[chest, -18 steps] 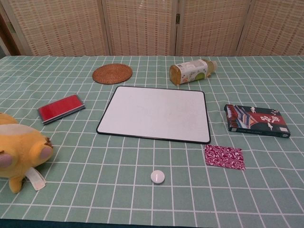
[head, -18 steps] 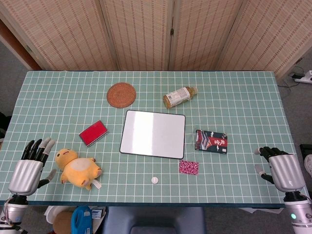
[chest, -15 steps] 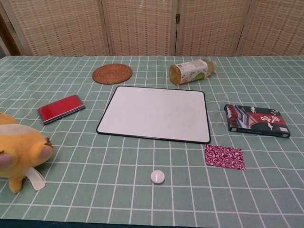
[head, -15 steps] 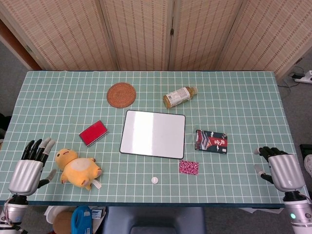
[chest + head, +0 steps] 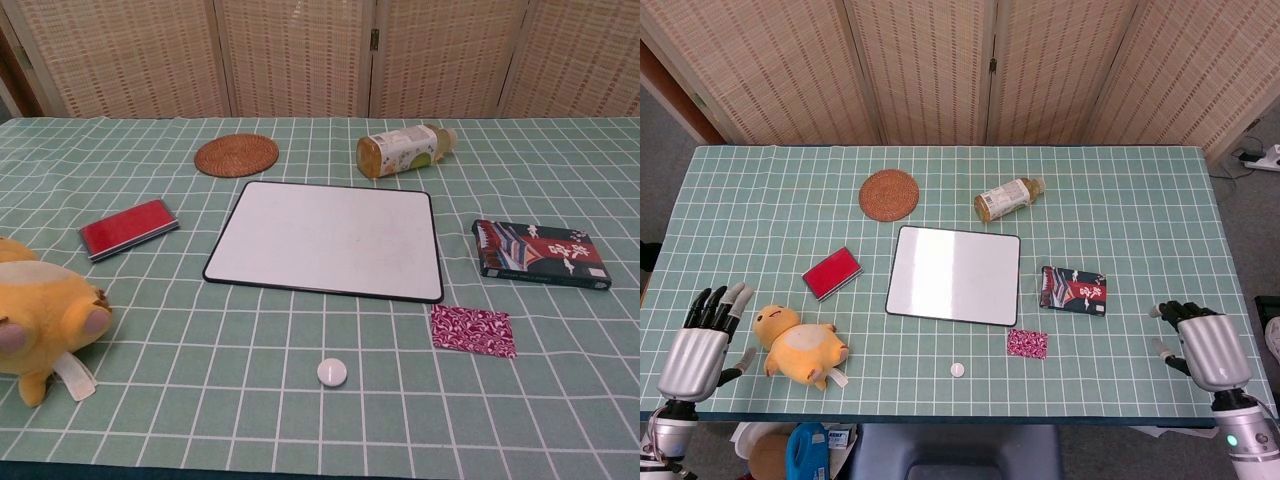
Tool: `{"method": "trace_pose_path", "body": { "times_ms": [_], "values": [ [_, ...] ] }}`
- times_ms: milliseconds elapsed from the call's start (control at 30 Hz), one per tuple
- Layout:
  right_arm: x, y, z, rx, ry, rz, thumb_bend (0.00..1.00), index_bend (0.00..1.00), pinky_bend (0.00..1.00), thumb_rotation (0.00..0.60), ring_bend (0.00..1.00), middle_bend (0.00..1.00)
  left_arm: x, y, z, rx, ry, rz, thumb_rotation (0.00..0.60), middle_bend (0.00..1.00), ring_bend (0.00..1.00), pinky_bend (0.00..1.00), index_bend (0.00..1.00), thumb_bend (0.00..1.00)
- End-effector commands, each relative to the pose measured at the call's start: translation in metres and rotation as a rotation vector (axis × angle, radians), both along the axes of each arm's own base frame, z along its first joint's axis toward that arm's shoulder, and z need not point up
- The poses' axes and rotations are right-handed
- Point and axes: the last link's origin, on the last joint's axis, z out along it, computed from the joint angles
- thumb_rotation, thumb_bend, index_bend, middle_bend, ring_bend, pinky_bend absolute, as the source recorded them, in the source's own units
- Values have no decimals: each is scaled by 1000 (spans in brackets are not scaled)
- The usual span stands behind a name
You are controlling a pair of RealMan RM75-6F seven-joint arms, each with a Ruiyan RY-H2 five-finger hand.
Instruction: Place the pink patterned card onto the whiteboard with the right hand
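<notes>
while one pink card [image 5: 1027, 343] lies flat, one whiteboard [image 5: 954, 274].

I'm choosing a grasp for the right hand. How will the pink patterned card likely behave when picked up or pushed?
The pink patterned card lies flat on the tablecloth with no visible thickness, so it is probably light and hard to get fingers under. Pushed, it would likely slide rather than roll. It may flex; the pictures do not show its stiffness.

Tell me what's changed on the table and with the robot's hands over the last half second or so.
The right hand has shifted slightly left and inward over the table's near right edge, toward the pink patterned card; it holds nothing. The left hand, card, whiteboard and the other things stayed put.
</notes>
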Motion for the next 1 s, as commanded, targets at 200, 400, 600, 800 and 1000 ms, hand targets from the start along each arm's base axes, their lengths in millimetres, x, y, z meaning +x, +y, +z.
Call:
{"method": "trace_pose_path", "body": {
  "times_ms": [200, 400, 600, 800, 1000],
  "values": [
    [16, -12, -24, 83, 6, 47, 223, 405, 745, 600, 633, 578, -1, -2, 1, 7, -3, -1, 600, 13, 14, 0, 16, 281],
    [25, -23, -51, 140, 20, 18, 164, 405, 871, 600, 731, 667, -1, -4, 0, 5, -5, -2, 600, 13, 14, 0, 16, 281],
    [34, -32, -76, 185, 29, -7, 104, 405, 961, 600, 831, 764, -2, -5, 1, 9, -5, 1, 600, 13, 14, 0, 16, 281],
    [46, -41, -103, 236, 6, -17, 77, 405, 1000, 600, 910, 836, 0, -5, 0, 6, -6, -5, 600, 13, 14, 0, 16, 281],
    [54, -51, -124, 315, 26, -29, 76, 405, 1000, 600, 930, 855, -1, -5, 0, 6, -5, -3, 600, 13, 14, 0, 16, 281]
  ]
}}
